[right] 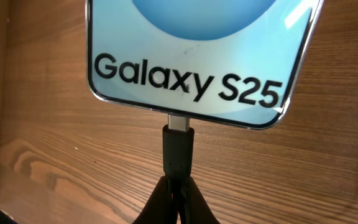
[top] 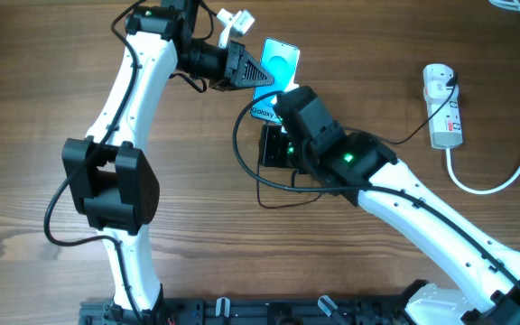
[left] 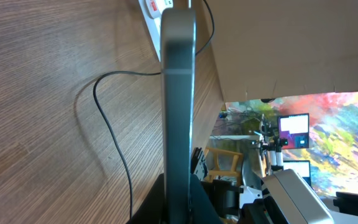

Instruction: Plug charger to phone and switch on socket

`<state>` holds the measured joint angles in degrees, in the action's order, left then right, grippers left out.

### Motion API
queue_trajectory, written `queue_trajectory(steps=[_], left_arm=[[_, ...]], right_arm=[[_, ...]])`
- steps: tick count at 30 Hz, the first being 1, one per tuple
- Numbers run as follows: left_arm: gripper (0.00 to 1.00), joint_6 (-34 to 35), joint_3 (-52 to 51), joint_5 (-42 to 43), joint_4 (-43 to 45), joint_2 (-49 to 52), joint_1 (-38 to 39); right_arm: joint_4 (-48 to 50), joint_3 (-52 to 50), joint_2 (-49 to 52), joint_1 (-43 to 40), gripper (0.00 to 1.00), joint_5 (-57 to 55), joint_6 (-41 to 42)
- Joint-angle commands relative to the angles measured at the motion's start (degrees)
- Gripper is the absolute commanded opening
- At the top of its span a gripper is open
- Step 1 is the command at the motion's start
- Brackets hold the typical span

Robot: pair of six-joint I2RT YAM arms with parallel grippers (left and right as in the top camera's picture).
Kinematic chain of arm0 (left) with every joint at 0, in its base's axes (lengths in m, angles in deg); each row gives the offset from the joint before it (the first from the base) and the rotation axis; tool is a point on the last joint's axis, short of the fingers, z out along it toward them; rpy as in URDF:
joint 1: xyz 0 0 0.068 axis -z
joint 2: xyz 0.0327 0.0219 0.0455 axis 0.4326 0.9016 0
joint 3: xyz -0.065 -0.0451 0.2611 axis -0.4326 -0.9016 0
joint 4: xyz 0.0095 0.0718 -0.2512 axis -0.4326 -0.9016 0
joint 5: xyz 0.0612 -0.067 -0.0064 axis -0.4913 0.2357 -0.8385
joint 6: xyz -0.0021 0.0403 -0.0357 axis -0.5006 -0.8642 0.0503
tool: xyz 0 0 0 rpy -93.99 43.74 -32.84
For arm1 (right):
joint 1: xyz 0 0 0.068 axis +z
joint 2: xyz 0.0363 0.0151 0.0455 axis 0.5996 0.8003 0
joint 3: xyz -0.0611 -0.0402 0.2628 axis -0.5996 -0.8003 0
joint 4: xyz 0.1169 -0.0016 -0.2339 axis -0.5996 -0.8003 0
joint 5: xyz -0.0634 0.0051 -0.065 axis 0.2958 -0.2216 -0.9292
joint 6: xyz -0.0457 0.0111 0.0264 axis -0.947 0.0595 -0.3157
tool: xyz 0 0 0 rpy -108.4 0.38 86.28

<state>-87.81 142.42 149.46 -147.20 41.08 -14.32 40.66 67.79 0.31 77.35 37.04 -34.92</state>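
Observation:
My left gripper [top: 246, 68] is shut on the phone [top: 281, 61] and holds it tilted above the table. The phone shows edge-on in the left wrist view [left: 179, 93], clamped between the left fingers [left: 179, 190]. My right gripper [top: 280, 116] is shut on the charger connector [right: 178, 149] in its fingertips [right: 178, 182]. The connector's metal tip sits at the port in the phone's lower edge [right: 185, 74], below the "Galaxy S25" lettering, with some metal still showing. The black charger cable [top: 242, 144] loops over the table to the white socket [top: 445, 106] at the far right.
The socket's thick white cord [top: 504, 176] curves off at the right edge. The black cable also trails across the wood in the left wrist view [left: 114, 137]. A white piece with red marks [left: 154, 7] peeks out past the phone's far end.

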Motion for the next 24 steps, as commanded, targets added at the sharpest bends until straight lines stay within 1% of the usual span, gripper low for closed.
queue_trajectory(steps=[1, 15, 24], left_arm=[[0.04, 0.1, 1.0, 2.0, -0.2, -1.8, 0.0], [0.04, -0.1, 1.0, 2.0, -0.2, -1.8, 0.6], [0.04, -0.1, 1.0, -0.8, -0.2, -1.8, 0.9]], right_arm=[[0.8, 1.0, 0.7, -0.1, 0.05, -1.6, 1.8], [1.6, 1.0, 0.7, -2.4, 0.05, 0.7, 1.2], [2.2, 1.0, 0.6, -4.6, 0.05, 1.9, -0.2]])
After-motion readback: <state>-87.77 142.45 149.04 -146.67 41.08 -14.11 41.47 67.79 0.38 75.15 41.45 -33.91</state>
